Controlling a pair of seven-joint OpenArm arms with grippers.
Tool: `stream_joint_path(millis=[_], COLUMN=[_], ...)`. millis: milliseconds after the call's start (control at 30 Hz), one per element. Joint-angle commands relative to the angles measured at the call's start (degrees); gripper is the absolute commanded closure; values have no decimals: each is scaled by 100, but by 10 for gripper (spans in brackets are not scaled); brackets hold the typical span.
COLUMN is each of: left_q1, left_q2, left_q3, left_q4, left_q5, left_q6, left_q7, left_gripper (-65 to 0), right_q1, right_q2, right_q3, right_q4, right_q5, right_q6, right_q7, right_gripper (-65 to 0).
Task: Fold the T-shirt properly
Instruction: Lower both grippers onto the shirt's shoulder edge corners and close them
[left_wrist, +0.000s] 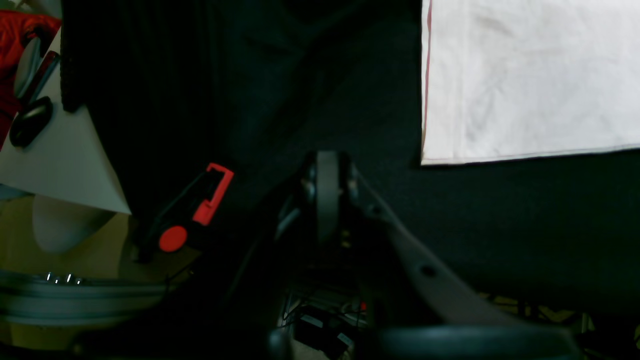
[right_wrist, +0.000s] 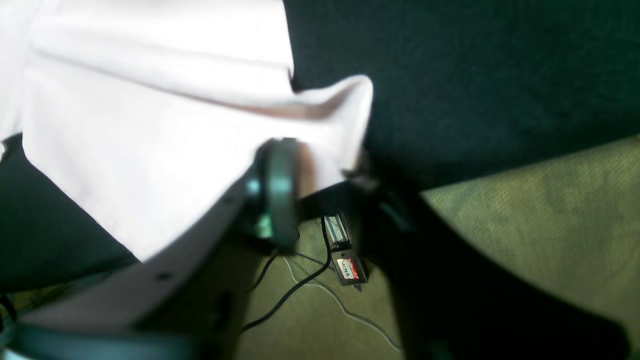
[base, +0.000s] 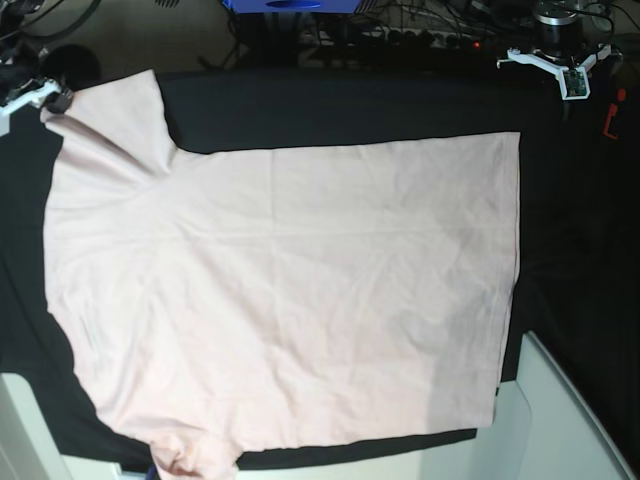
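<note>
The pale pink T-shirt (base: 290, 300) lies spread flat, plain side up, on the black cloth (base: 350, 110). One sleeve points to the far left corner. My right gripper (base: 48, 98) is at that sleeve's tip. In the right wrist view the sleeve's edge (right_wrist: 330, 125) lies between the fingers of my right gripper (right_wrist: 325, 160). They stand a little apart and blurred, so a grip is unclear. My left gripper (left_wrist: 327, 165) is shut and empty over bare black cloth, right of the shirt's bottom corner (left_wrist: 525, 80). In the base view my left gripper (base: 572, 78) sits at the far right, off the shirt.
A red and black clamp (left_wrist: 200, 210) grips the table's edge near my left gripper. White table surface (base: 560, 420) shows at the near corners. Cables and a small box (right_wrist: 345, 260) lie on the floor below the right gripper. A blue box (base: 290, 5) stands behind the table.
</note>
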Motion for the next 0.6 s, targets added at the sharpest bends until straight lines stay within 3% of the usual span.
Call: stream_joint_path(millis=[0,100,167,333,567], left_q1=[63,63,63,63,54], left_q2=[-39,-30,-30,-21,-30], left_q3=[-12,-12,14,31,40], left_q4=[78,78,78,-10,-300], left_q5=[-28,-36,-36,-36,-28], left_q6=[45,45,45,45,45], left_q7=[-129,-129,-129,-129,-129], left_gripper=[0,-12,-71,-215,-230], right_q1=[1,1,1,-17,-17], right_q2=[80,80,80,71,71], right_q3=[13,13,13,13,4], right_q4=[75,75,75,67,93], right_q5=[83,83,83,83,57], right_q6=[41,41,41,41,41], right_q7=[28,28,28,28,20], right_gripper=[-99,-59,-7,-1,0])
